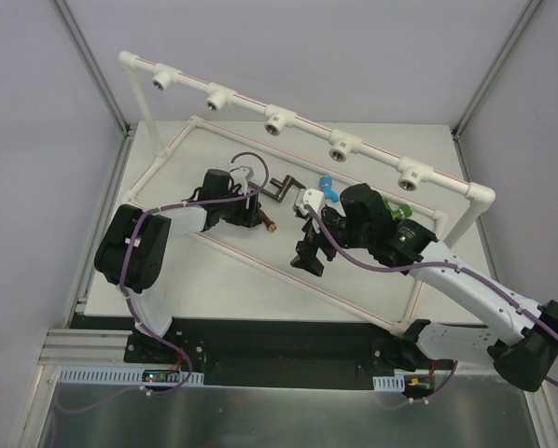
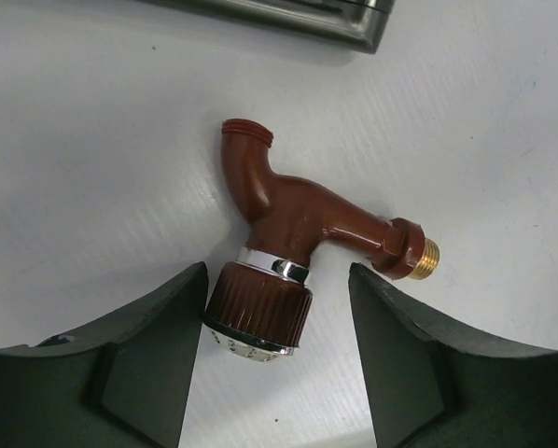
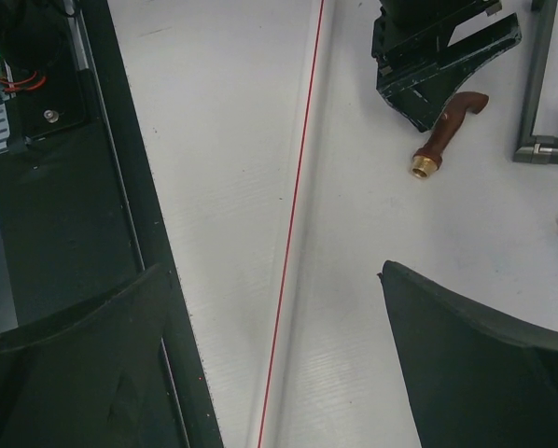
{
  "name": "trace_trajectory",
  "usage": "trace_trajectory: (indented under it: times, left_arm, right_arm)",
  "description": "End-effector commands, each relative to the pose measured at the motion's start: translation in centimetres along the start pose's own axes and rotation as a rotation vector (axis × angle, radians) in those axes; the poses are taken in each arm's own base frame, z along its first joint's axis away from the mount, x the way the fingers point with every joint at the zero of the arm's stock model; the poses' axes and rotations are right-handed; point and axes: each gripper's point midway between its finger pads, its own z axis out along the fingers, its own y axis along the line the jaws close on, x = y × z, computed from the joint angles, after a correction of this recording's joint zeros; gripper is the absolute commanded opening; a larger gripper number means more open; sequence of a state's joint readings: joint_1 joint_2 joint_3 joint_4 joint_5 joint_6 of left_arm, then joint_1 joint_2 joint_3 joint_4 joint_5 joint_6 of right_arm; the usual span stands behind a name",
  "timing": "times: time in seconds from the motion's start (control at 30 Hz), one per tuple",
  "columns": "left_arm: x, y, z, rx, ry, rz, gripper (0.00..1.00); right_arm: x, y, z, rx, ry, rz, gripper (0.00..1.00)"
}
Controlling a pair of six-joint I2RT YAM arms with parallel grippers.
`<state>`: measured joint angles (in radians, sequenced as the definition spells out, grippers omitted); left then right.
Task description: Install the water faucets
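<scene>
The red-brown water faucet [image 2: 298, 210] lies on the white table, brass thread pointing right. Its ribbed knob [image 2: 258, 308] sits between the fingers of my left gripper [image 2: 277, 359]. The left finger [image 2: 148, 345] touches the knob and the right finger [image 2: 419, 345] stands apart from it, so the jaws are open around it. From above, the left gripper [image 1: 258, 215] is over this faucet [image 1: 268, 222]. A blue faucet [image 1: 327, 189] lies further right, and a green one [image 1: 402, 213] peeks out behind the right arm. My right gripper [image 1: 309, 259] hangs open and empty over the table [image 3: 279, 355].
The white pipe frame [image 1: 307, 131] with several metal-lined sockets stands across the back. Its low front pipe [image 3: 302, 187] with a red line runs under the right gripper. A dark metal fitting [image 1: 281, 187] lies near the faucets.
</scene>
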<state>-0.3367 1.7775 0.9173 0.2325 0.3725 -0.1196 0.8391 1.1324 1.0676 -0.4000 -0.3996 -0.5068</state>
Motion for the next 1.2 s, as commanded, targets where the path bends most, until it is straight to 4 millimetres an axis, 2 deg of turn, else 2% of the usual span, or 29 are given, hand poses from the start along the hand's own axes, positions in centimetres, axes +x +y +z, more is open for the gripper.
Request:
trace_trajectory:
  times: [0.0, 0.1, 0.2, 0.33, 0.37, 0.43, 0.47, 0.6, 0.63, 0.8, 0.83, 0.93, 1.17]
  left_arm:
    - [3.6, -0.7, -0.6, -0.025, 0.112, 0.012, 0.62]
    - [4.1, -1.0, -0.6, -0.038, 0.121, 0.033, 0.62]
    - [4.2, -1.3, -0.4, -0.051, 0.130, 0.054, 0.52]
    - [4.4, -1.9, -0.4, -0.056, 0.145, 0.067, 0.33]
    - [4.5, -1.8, -0.5, -0.066, 0.145, 0.065, 0.23]
    - [4.3, -2.1, -0.9, -0.067, 0.135, 0.049, 0.19]
    - [4.5, -2.4, -1.1, -0.059, 0.136, 0.038, 0.12]
    - [3.9, -3.9, -2.5, -0.041, 0.097, -0.042, 0.00]
    - [3.2, -4.4, -3.2, -0.030, 0.069, -0.052, 0.00]
    - [2.1, -6.7, -5.5, 0.027, 0.020, -0.172, 0.00]
    - [1.7, -7.7, -6.2, 0.066, 0.009, -0.181, 0.00]
    - [1.5, -9.5, -7.3, 0.143, 0.017, -0.228, 0.00]
    - [1.5, -12.2, -9.9, 0.251, 0.023, -0.286, 0.00]
  right_arm:
    - [-0.4, -0.6, 1.2, 0.021, -0.033, 0.015, 0.97]
    - [0.4, -1.1, 1.9, 0.051, -0.025, 0.033, 0.97]
    - [1.6, -2.0, 2.6, 0.093, -0.001, 0.049, 0.97]
    - [2.9, -2.8, 3.6, 0.126, 0.027, 0.069, 0.97]
    - [3.4, -3.0, 3.8, 0.137, 0.035, 0.074, 0.97]
    - [3.8, -3.2, 4.3, 0.137, 0.048, 0.078, 0.97]
    - [4.1, -3.3, 4.5, 0.142, 0.058, 0.081, 0.97]
    - [5.2, -3.8, 4.9, 0.154, 0.093, 0.096, 0.98]
    - [5.5, -3.9, 5.0, 0.154, 0.098, 0.100, 0.98]
    - [5.7, -5.0, 5.4, 0.168, 0.079, 0.127, 0.99]
    - [6.0, -5.0, 5.7, 0.160, 0.078, 0.138, 0.99]
    - [5.5, -5.0, 6.6, 0.126, 0.054, 0.153, 0.97]
    - [5.1, -5.3, 8.9, 0.092, 0.030, 0.174, 0.93]
